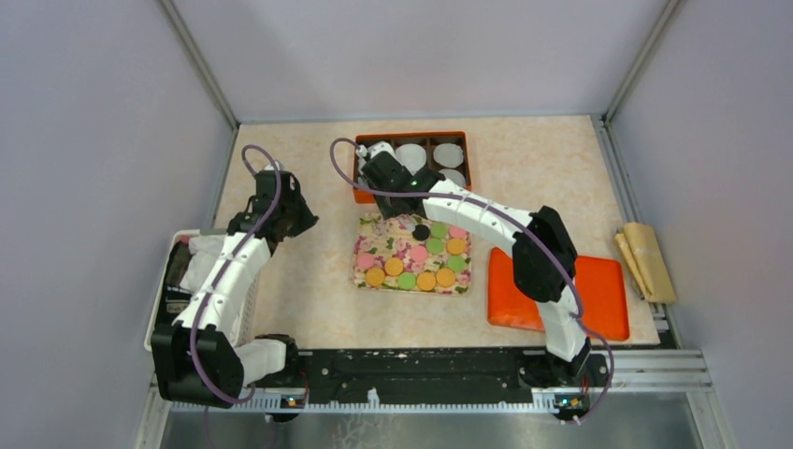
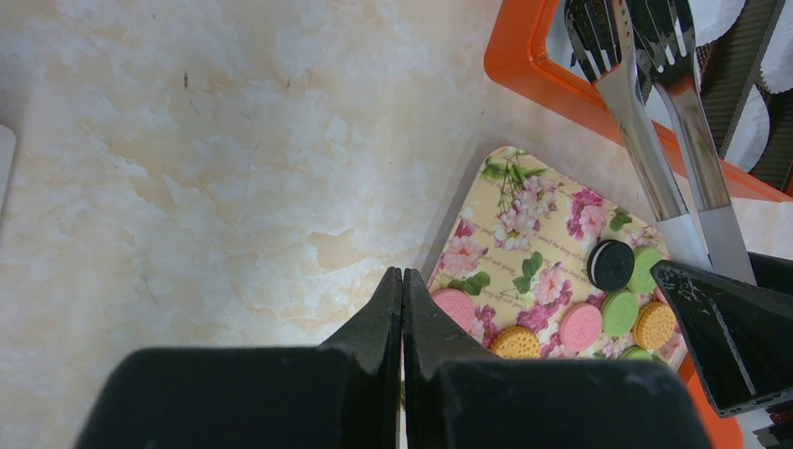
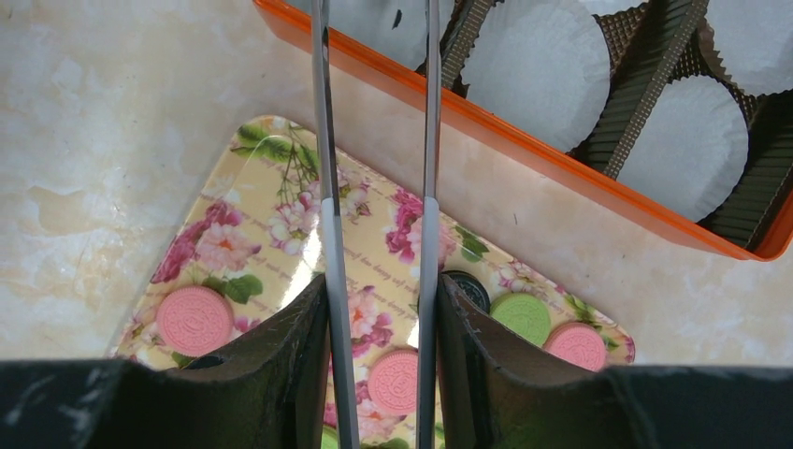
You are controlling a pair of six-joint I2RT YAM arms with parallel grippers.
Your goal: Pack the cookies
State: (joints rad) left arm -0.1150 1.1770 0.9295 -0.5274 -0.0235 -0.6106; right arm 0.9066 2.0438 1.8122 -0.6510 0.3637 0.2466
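Several cookies lie on a floral tray [image 1: 374, 245]: one black [image 1: 422, 231], with pink [image 1: 419, 253], green [image 1: 436, 245] and orange [image 1: 426, 281] ones. My right gripper [image 1: 382, 170] is shut on metal tongs [image 3: 324, 187]. The tong arms reach over the near wall of the orange box [image 1: 412, 137], and their tips are cut off in the right wrist view. The box holds white paper cups [image 3: 540, 65]. My left gripper [image 2: 402, 281] is shut and empty, just left of the tray's far-left corner. The left wrist view shows the tongs [image 2: 655, 140] and the black cookie [image 2: 612, 264].
An orange lid [image 1: 598, 299] lies right of the tray, under the right arm. Tan flat packets [image 1: 645, 257] lie at the table's right edge. A white basket [image 1: 168, 290] stands at the left edge beside the left arm.
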